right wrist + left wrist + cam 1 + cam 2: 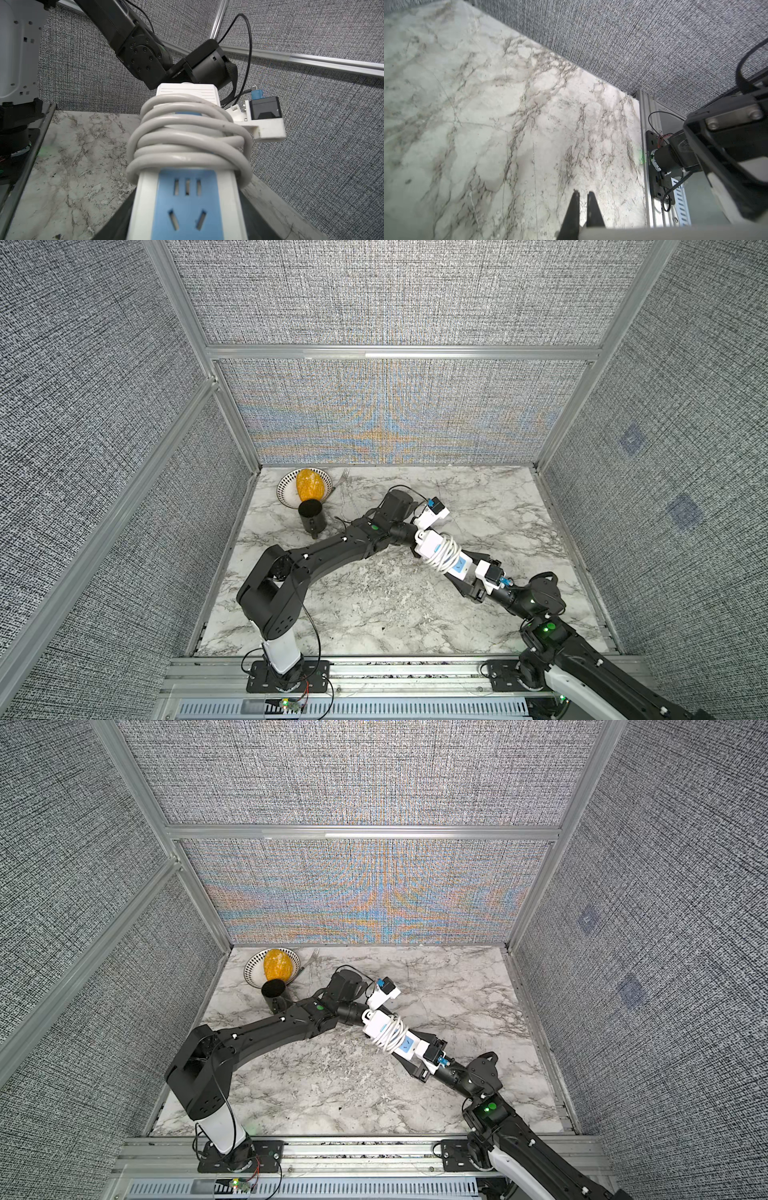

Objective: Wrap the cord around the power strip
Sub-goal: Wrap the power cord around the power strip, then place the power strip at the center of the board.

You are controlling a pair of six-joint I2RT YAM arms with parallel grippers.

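The right gripper point(468, 572) is clamped on one end of the power strip point(432, 546), holding it above the middle of the tabletop point(374, 605) with the cord point(446, 556) wound in several loops around it, while the left gripper point(583, 194), near the strip's other end, is pinched closed with nothing visible between its fingers.

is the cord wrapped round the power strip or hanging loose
Wrapped. In the right wrist view several loops of the cord circle the middle of the power strip; in both top views no loose length shows.
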